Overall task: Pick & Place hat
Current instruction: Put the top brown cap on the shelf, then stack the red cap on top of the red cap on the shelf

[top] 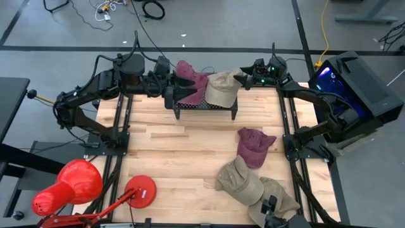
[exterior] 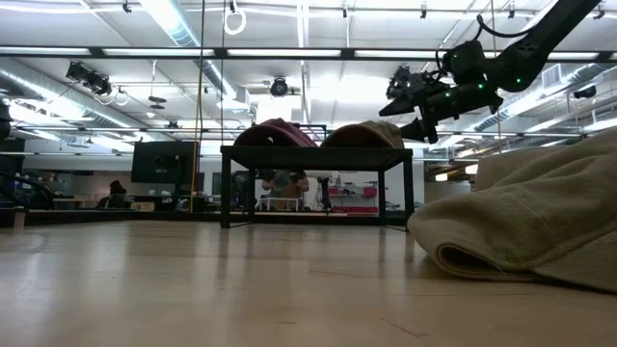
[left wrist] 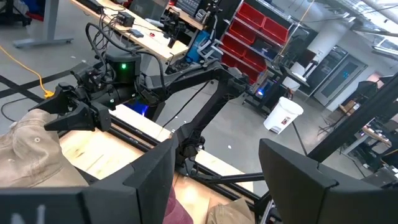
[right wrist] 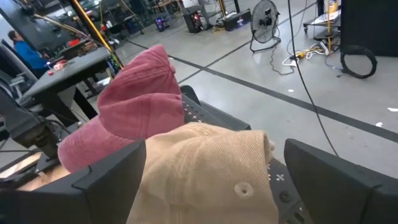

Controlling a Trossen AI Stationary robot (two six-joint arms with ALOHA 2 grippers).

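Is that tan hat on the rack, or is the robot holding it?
On the rack: the tan hat rests there beside the maroon one; the right gripper's jaws stand open.

We note a maroon cap and a tan cap side by side, touching, atop the black rack. On the bench lie another maroon cap and two tan caps, overlapping, near the front edge.
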